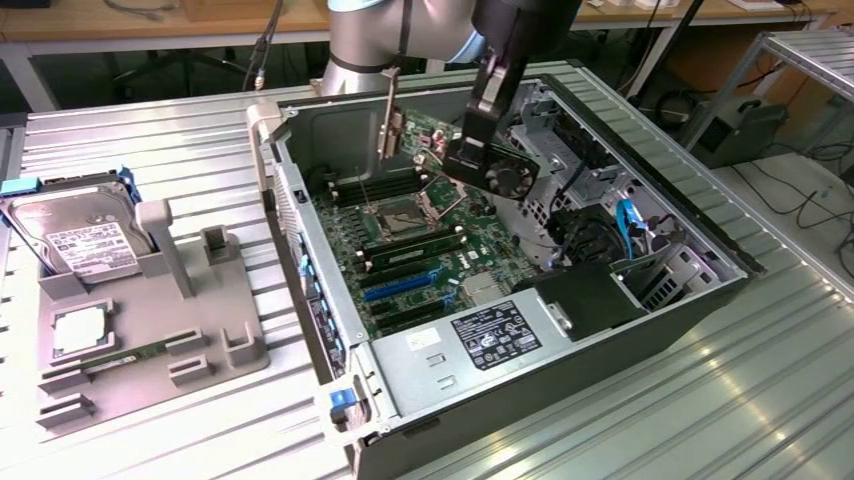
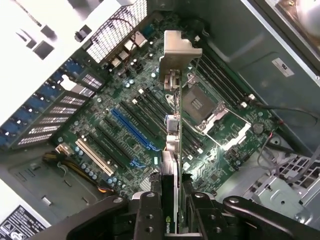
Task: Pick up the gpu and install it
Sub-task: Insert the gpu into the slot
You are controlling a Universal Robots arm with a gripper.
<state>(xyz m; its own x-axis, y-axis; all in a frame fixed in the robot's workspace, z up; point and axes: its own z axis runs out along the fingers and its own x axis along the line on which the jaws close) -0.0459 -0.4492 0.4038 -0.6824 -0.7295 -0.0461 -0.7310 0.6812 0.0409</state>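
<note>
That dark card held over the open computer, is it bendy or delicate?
Probably stiff: the gpu juts straight from the gripper without sagging. Likely fragile, given its exposed fan. Its metal bracket may make one end heavier.

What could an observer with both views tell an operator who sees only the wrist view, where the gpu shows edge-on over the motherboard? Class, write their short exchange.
Operator: Which way does the gpu's fan face?
Observer: Toward the exterior camera. The gpu hangs in the pincer, above the motherboard.
Operator: What lies outside the case?
Observer: A hard drive rests on a grey fixture, at the exterior view's left of the computer case.
</note>
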